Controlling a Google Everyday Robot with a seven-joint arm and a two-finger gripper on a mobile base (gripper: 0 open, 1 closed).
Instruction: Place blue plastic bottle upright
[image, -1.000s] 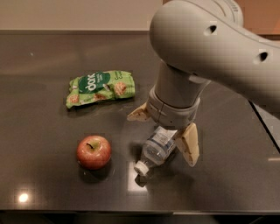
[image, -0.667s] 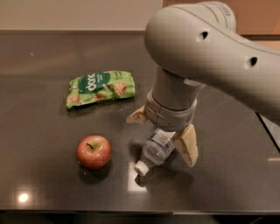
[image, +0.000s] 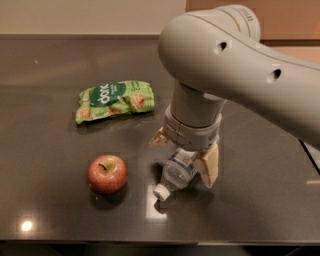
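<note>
The blue plastic bottle lies on its side on the dark table. Its white cap points toward the front left. Its back end is hidden under the wrist. My gripper hangs straight down over the bottle. One tan finger stands at the bottle's left rear and the other at its right, so the fingers straddle the bottle. The right finger is not yet against the bottle's side. The jaws look open around it. The bottle still rests on the table.
A red apple stands left of the bottle, about a hand's width away. A green snack bag lies behind the apple. The big grey arm fills the upper right. The table's front edge runs along the bottom.
The arm has shifted slightly left and lower over the bottle. The fingers stand a little closer together. The bottle, apple and bag have not moved.
</note>
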